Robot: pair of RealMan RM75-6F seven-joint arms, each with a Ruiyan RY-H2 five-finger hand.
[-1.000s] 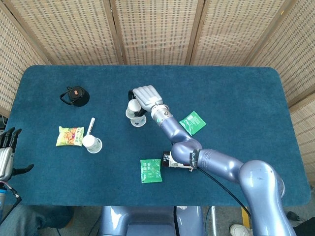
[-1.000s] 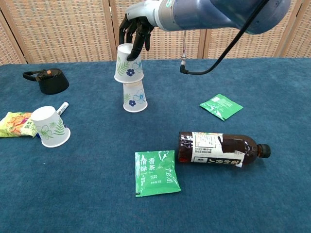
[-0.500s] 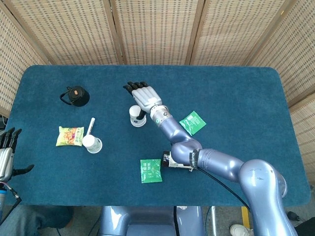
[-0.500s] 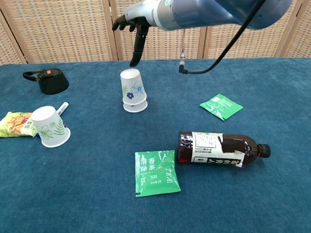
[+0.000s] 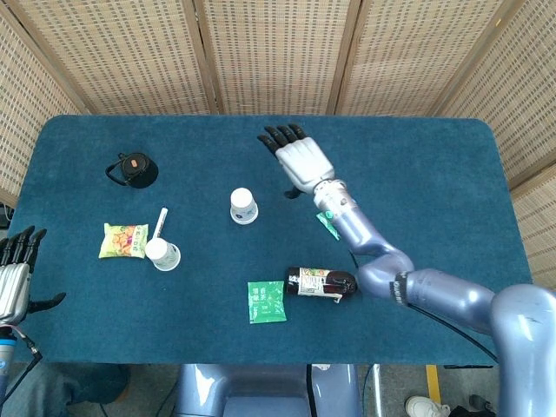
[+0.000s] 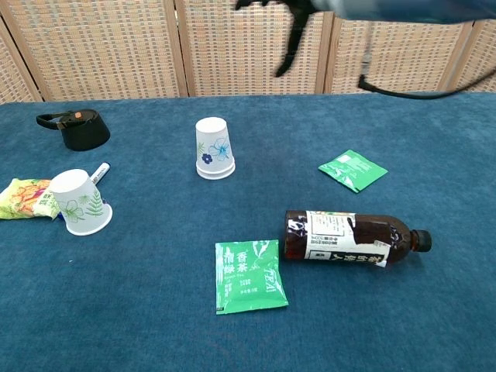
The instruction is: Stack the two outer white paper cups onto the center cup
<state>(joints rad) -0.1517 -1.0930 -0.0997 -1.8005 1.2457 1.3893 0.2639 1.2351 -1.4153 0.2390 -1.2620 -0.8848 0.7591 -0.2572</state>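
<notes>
Blue table (image 5: 417,156), stacked cups (image 5: 244,206) central, right hand (image 5: 302,161) spread (holding nothing)

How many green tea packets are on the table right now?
2. One tea packet lies near the front, left of the bottle. The other tea packet lies further back on the right; in the head view the right arm partly covers it.

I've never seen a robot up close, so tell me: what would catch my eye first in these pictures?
Probably the right hand, pale with dark fingertips, spread open and empty above the far middle of the blue table. Left of it stand the upside-down stacked flowered cups, with another cup further left by a snack packet. Nearer lies a dark tea bottle on its side.
</notes>
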